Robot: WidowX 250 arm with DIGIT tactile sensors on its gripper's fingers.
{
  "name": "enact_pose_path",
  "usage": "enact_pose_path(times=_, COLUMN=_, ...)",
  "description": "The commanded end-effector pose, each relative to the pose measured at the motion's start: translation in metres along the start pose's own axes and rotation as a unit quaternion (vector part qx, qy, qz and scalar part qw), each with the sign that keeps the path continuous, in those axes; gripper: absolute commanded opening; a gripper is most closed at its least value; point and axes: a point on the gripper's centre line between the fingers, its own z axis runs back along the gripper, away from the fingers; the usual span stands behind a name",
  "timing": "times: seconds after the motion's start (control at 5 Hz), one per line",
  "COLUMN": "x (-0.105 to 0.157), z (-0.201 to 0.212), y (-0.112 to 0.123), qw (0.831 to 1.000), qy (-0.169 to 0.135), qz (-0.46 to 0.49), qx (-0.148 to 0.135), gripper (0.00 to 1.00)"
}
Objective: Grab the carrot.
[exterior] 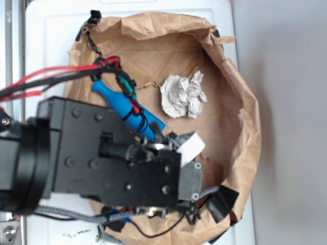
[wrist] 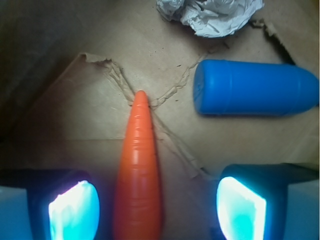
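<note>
The carrot (wrist: 139,175) is smooth and bright orange and lies on brown paper with its pointed tip away from me. In the wrist view it lies between my two fingers, nearer the left pad (wrist: 75,210) than the right pad (wrist: 240,210), touching neither. My gripper (wrist: 157,210) is open and low over the carrot. In the exterior view the arm and gripper (exterior: 186,158) hide the carrot.
A blue bottle-shaped toy (wrist: 252,89) lies to the right of the carrot's tip; it also shows in the exterior view (exterior: 127,109). A crumpled grey-white paper wad (exterior: 183,95) lies farther off. All sit inside a brown paper bag (exterior: 245,127) with raised crumpled walls.
</note>
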Motion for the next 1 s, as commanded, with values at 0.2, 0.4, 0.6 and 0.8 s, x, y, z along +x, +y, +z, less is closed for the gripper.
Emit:
enact_pose_path(times=0.2, x=0.014, z=-0.049, y=-0.029, qw=1.0, qy=0.011, qz=0.002, qx=0.012, gripper=1.0)
enact_pose_path(times=0.4, x=0.018, z=-0.059, y=-0.026, qw=1.0, qy=0.012, qz=-0.006, qx=0.012, gripper=0.0)
enact_pose_path(times=0.6, x=0.024, z=-0.041, y=-0.025, qw=1.0, qy=0.02, qz=-0.009, qx=-0.004, gripper=0.0)
enact_pose_path(times=0.8, x=0.038, z=0.003, y=-0.011, qw=0.999, qy=0.006, qz=-0.013, qx=-0.03, gripper=0.0)
